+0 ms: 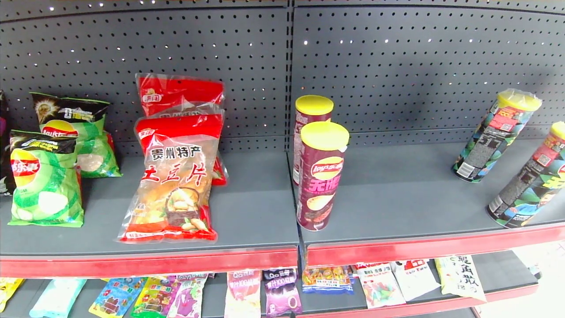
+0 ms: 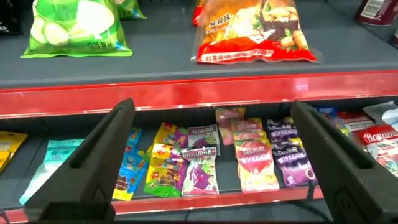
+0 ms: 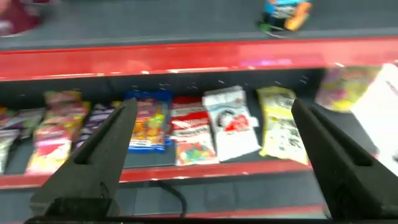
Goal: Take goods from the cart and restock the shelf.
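Observation:
The grey shelf (image 1: 247, 207) with a red front lip holds green chip bags (image 1: 46, 185), two red potato-slice bags (image 1: 174, 185), two maroon chip cans with yellow lids (image 1: 320, 176) and two tilted dark patterned cans (image 1: 494, 137) at the right. My left gripper (image 2: 211, 168) stands open before the shelf's red edge (image 2: 199, 93), below the red bag (image 2: 252, 31), with nothing between its fingers. My right gripper (image 3: 214, 165) is open too, facing the lower shelf's candy packets (image 3: 224, 124), empty.
A lower shelf (image 1: 499, 269) carries a row of small candy and snack packets (image 1: 282, 289). Bare shelf surface lies between the maroon cans and the patterned cans (image 1: 397, 194). A perforated back panel (image 1: 397, 66) closes the rear.

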Robot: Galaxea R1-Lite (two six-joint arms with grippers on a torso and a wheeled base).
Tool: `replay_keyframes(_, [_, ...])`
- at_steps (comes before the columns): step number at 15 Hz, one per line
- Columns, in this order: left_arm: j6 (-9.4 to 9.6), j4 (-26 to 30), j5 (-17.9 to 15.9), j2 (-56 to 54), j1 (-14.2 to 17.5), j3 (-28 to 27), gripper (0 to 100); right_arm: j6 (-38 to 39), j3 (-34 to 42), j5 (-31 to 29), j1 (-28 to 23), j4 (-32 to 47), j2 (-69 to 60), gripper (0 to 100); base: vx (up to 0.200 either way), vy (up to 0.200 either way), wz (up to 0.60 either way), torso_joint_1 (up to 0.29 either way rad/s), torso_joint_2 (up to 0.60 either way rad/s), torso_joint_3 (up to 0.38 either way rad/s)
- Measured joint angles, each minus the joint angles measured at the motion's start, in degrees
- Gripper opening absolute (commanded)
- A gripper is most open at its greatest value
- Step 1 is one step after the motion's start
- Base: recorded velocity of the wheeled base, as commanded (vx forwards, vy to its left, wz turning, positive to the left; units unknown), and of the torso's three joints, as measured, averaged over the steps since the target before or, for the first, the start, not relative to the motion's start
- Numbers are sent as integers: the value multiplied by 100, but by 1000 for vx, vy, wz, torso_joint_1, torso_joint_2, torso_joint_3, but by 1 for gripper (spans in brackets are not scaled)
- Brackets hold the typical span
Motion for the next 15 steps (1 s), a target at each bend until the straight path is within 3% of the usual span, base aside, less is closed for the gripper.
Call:
replay_keyframes(9, [24,2,39,2,0,2,100,16,0,-87,5,0,-284,100,0,0,0,0,0,0])
replay_keyframes(12, [13,5,44,2,0,2,100,16,0,-88,5,0,-293,100,-200,0,0,14,4,-2])
replay_keyframes(15, [9,-2,39,2,0,0,100,-6,-2,-90,2,0,-293,100,0,0,0,0,0,0])
